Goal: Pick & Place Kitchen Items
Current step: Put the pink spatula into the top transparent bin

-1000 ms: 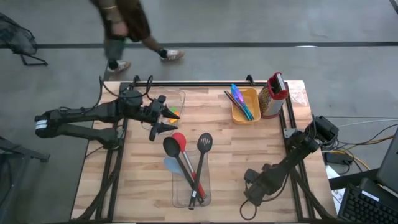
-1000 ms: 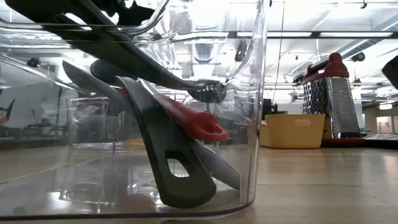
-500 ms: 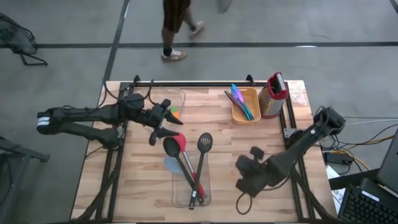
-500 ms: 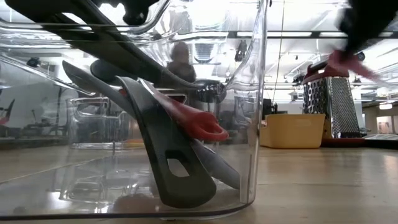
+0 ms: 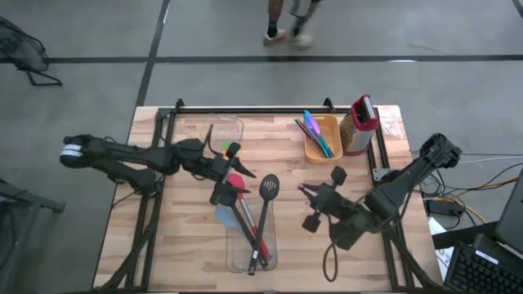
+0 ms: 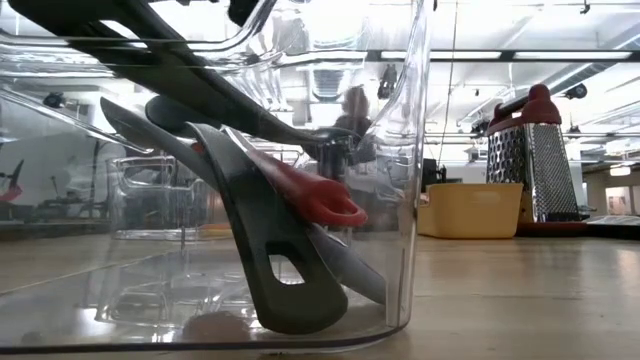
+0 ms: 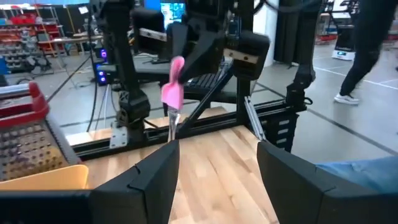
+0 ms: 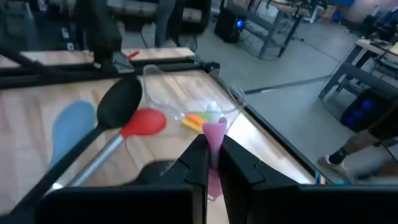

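My right gripper (image 5: 313,204) is above the table's middle right, shut on a thin pink stick (image 8: 214,132); the stick also shows in the left wrist view (image 7: 172,90). My left gripper (image 5: 225,184) is open and empty, just above the red spoon's head (image 5: 234,181). The red, black and light-blue spoons and the black slotted turner (image 5: 268,186) stand slanted in a clear container (image 5: 252,249). Their handles are inside it (image 6: 270,260) and their heads point to the far side. Blue and purple sticks (image 5: 315,131) lie in a yellow bin (image 5: 327,151). My right gripper pinches the pink stick between its two fingers (image 8: 198,158). The stick's wide pink end (image 8: 215,127) sticks out past the fingertips. The stick is lifted clear of the table; in the left wrist view it stands roughly upright, its thin end (image 7: 170,124) down.
A second clear container (image 5: 225,135) with green and orange chunks (image 5: 231,149) stands at the far left. A red-topped metal grater (image 5: 359,124) stands beside the yellow bin. Black rails run along the table's far and side edges. A person walks beyond the far edge.
My right gripper has risen from near the front right of the table and gone toward the far edge and a little left, turning as it went, and now holds the pink stick in the air. My left gripper has gone right and nearer, to the red spoon's head.
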Tool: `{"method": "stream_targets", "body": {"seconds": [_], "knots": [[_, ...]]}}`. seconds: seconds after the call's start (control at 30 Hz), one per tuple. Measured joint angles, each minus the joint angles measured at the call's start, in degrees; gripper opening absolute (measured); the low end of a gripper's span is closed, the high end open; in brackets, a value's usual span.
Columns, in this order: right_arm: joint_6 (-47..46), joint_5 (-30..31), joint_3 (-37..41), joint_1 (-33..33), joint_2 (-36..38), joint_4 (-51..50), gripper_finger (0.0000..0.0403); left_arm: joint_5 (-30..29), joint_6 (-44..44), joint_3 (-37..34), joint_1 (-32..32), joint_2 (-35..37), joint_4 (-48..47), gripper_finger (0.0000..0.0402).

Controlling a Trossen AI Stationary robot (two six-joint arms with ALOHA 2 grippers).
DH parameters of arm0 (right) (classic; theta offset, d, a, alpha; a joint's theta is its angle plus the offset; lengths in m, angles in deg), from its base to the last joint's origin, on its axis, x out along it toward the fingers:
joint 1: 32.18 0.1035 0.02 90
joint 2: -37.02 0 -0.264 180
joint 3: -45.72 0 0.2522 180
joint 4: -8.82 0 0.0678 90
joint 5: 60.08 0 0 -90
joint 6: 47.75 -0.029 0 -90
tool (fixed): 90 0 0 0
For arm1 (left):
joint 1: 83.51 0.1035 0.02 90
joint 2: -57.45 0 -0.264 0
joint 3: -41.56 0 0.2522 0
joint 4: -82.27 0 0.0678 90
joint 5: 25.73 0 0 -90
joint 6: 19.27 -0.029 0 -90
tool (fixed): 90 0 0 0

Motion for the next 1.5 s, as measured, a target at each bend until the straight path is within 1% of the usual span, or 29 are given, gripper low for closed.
{"method": "stream_targets", "body": {"seconds": [0.17,0.27,0.33,0.43,0.6,0.63,0.77,0.83,1.0,1.13,1.23,1.3,1.5], "knots": [[9.7,0.1,0.7,-2.1,-0.2,10.5,0.0018,-0.6,0.5,1.2,-0.5,-6.1,5.1,0.0223],[14.5,0.9,1.0,-2.3,-0.2,16.2,0.0018,-5.1,0.9,2.3,-1.2,-10.3,7.5,0.0223],[17.3,1.1,0.9,-2.5,-0.1,18.9,0.0018,-8.5,0.5,3.1,-1.8,-12.8,7.5,0.0223],[20.0,1.3,0.7,-3.3,-0.1,21.9,0.0018,-9.6,-1.4,4.4,-2.4,-15.7,8.0,0.0223],[21.7,1.4,0.7,-4.0,-0.1,23.2,0.0018,-9.7,-1.5,7.0,-3.0,-18.7,8.5,0.0222],[21.7,1.3,0.7,-4.2,-0.1,23.3,0.0018,-10.5,-1.5,7.6,-3.1,-19.1,8.6,0.0222],[22.4,1.0,0.7,-4.6,-0.1,24.4,0.0018,-19.0,-2.0,8.9,-3.1,-20.2,8.7,0.0221],[24.0,1.0,0.7,-4.6,-0.1,26.0,0.0018,-19.9,-3.1,9.6,-3.0,-21.0,8.5,0.0221],[27.1,0.6,0.7,-4.5,-0.1,28.9,0.0018,-19.1,-3.5,11.2,-3.3,-22.2,8.7,0.0220],[27.3,-0.4,0.7,-4.6,-0.1,29.1,0.0018,-21.6,-3.5,11.5,-3.2,-22.7,7.7,0.0214],[27.3,-0.6,0.7,-4.5,-0.1,29.1,0.0018,-21.7,-3.5,11.5,-3.2,-22.6,7.5,0.0188],[27.3,-0.6,0.7,-4.5,-0.1,29.2,0.0019,-21.6,-3.5,11.5,-3.2,-22.6,7.0,0.0160],[27.3,-0.5,0.7,-4.6,-0.1,29.3,0.0019,-21.5,-4.2,11.5,-3.2,-22.6,6.3,0.0043]]}}
